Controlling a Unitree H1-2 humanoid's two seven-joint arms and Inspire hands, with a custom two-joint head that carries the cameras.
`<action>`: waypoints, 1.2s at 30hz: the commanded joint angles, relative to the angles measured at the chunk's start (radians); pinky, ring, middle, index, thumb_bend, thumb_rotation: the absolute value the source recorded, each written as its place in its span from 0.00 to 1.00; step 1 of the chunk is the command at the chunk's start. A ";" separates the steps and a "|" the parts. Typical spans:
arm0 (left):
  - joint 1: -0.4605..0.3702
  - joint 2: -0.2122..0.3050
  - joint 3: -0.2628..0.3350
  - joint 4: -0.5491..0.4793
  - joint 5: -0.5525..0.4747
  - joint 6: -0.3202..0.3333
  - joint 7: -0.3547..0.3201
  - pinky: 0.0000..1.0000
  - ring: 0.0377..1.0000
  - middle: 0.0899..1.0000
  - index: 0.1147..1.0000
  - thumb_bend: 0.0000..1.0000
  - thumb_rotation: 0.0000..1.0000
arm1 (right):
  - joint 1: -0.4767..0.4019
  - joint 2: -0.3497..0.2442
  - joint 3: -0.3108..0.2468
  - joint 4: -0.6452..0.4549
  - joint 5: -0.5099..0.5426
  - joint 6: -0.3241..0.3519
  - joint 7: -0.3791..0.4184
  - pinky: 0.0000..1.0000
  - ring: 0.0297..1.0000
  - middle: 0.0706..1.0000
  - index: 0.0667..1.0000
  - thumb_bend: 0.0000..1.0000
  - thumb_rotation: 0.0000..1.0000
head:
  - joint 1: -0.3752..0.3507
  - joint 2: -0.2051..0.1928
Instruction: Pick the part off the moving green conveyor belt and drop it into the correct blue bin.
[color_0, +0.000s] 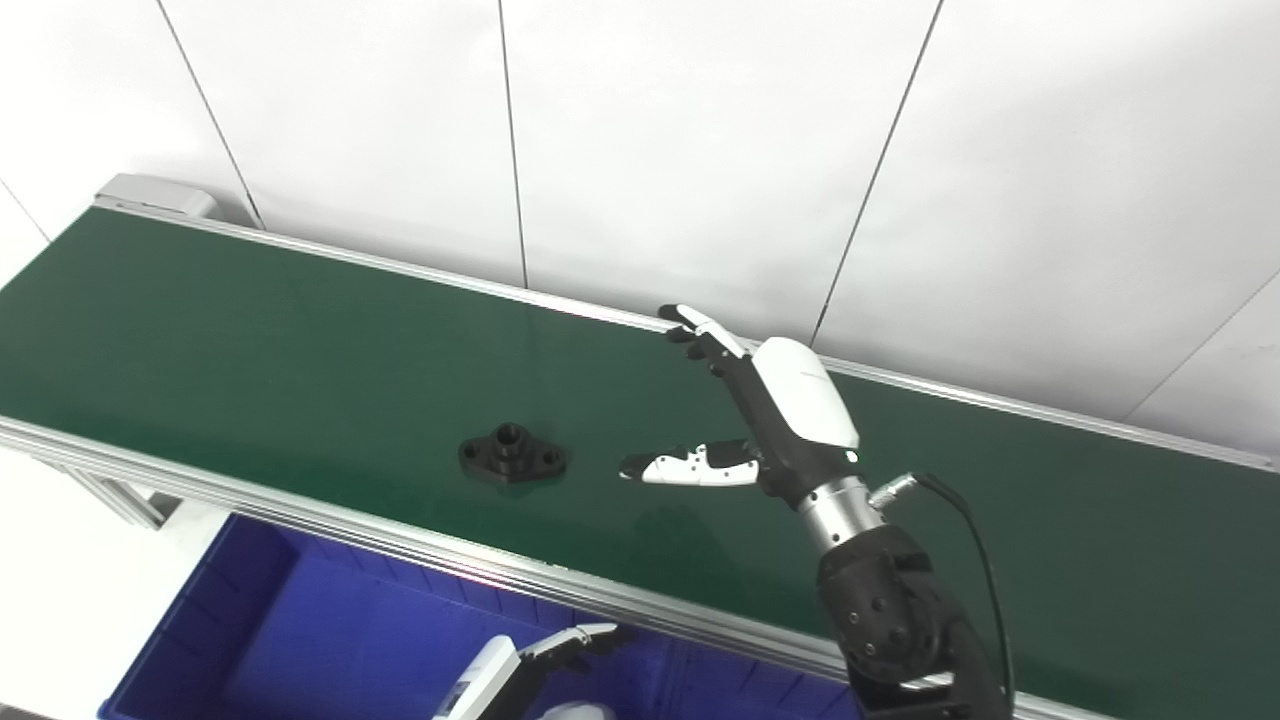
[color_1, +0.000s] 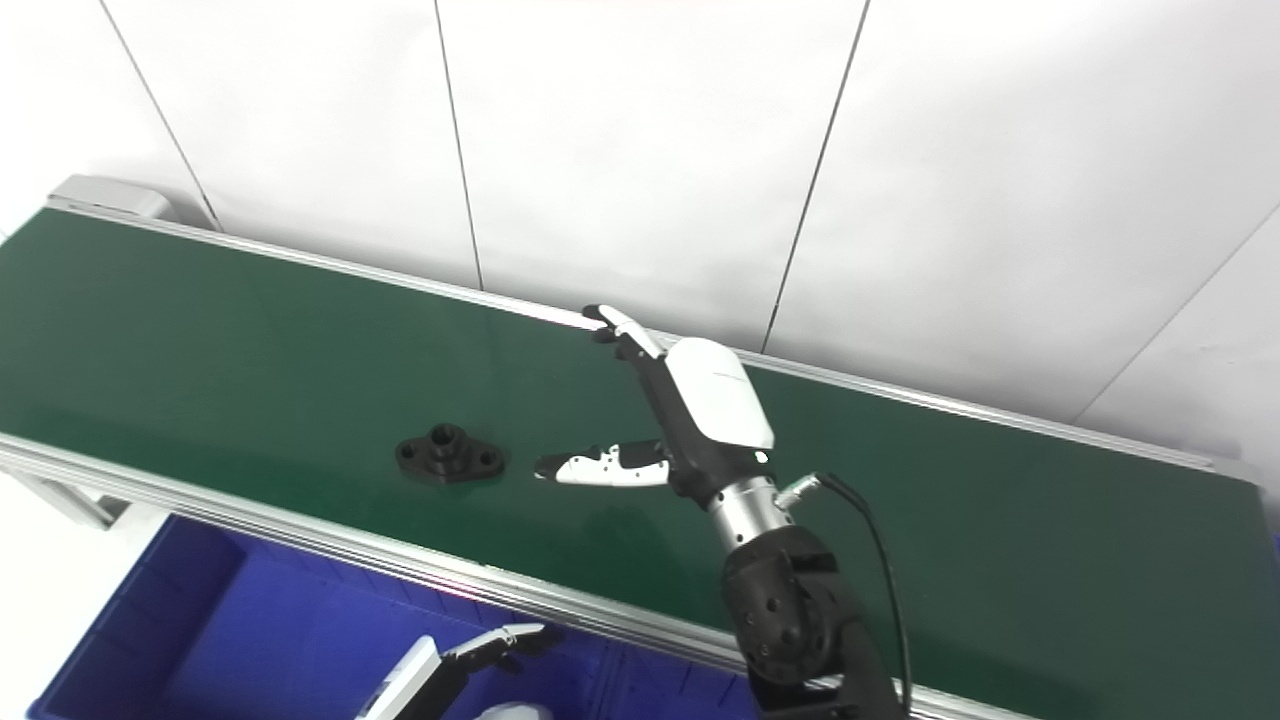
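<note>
The black flanged part (color_0: 512, 454) lies flat on the green conveyor belt (color_0: 250, 340), near its front rail. The right hand (color_0: 770, 420) hovers just beside the part, fingers spread, holding nothing. The left hand (color_0: 520, 665) sits low over the blue bin (color_0: 230, 620), empty with fingers loosely apart.

Matt black part (color_0: 512, 454) beyond the thumb tip; smooth, faintly glossy green belt (color_0: 250, 340); brushed-metal rails (color_0: 420, 545); glossy blue plastic bin (color_0: 300, 630).
</note>
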 joint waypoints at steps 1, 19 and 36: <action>0.005 0.006 0.005 -0.024 0.001 -0.027 0.014 0.67 0.76 0.78 0.77 0.85 0.67 | -0.056 0.030 0.009 -0.013 -0.007 0.026 0.007 0.73 0.78 0.81 0.89 0.86 0.47 | -0.008 0.002; 0.017 0.004 0.021 -0.042 0.005 -0.027 0.007 0.69 0.77 0.79 0.78 0.86 0.69 | -0.171 0.052 0.117 0.111 -0.092 0.073 0.070 0.73 0.79 0.81 0.83 0.86 0.46 | -0.098 0.050; 0.027 -0.005 0.045 -0.060 -0.004 -0.027 -0.029 0.71 0.79 0.81 0.80 0.84 0.73 | -0.225 0.058 0.171 0.284 -0.136 0.078 0.048 0.73 0.78 0.81 0.83 0.86 0.41 | -0.124 0.087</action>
